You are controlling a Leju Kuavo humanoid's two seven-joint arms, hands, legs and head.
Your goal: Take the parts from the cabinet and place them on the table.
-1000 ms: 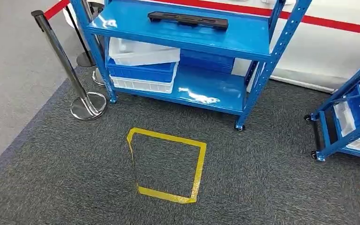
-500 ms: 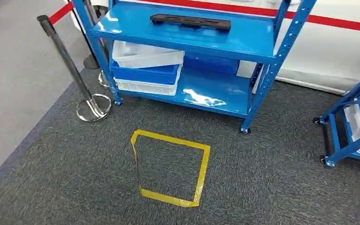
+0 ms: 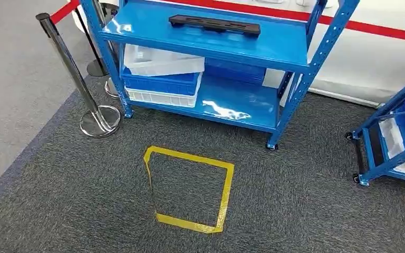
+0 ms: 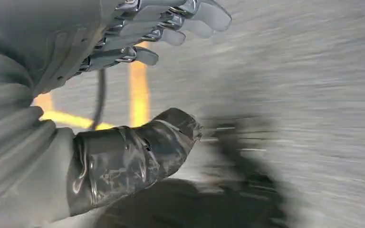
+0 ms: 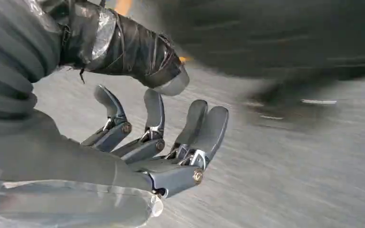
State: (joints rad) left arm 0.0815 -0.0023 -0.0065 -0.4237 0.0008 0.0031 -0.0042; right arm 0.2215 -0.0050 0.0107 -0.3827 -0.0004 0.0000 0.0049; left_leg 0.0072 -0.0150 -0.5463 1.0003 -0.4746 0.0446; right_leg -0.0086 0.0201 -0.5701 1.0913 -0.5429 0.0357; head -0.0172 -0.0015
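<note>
Black part [image 3: 213,24] lies flat on top shelf of the blue cabinet [image 3: 316,63], toward the back, long axis running across the shelf, nothing touching it. Looks like a long, narrow moulded bar w/ a raised bit mid-length; prob. rigid plastic, light, not fragile, matte so likely not slippery. Best hold IMO: around the middle, fingers over the far long edge and thumb on the near one, so it doesn't tip end-down; gripping one end would let it swing. It's low-profile on a glossy shelf, so it may slide away when pushed instead of lifting. Below it, on the lower shelf, left side: a stack of bins, white bin [image 3: 163,59] on top sitting a bit askew, blue bin [image 3: 161,81] under it, another white bin [image 3: 161,96] at the bottom; more blue crates [image 3: 234,69] behind/right. Can't see anything inside the top white bin; contents of the others hidden. Right part of lower shelf is bare, shiny. Second blue rack [image 3: 390,137] on castors at the right edge holds white and blue trays, contents not discernible. Floor: grey carpet w/ yellow tape square [image 3: 190,188] in front of cabinet, chrome stanchion [image 3: 79,79] w/ red belt to the left. Left hand [image 4: 138,80] hangs over blurred floor, fingers apart from thumb, holding nothing. Right hand [image 5: 157,137] likewise, fingers loosely curved but spread, nothing in it. Both well apart from the part; no table seen.
</note>
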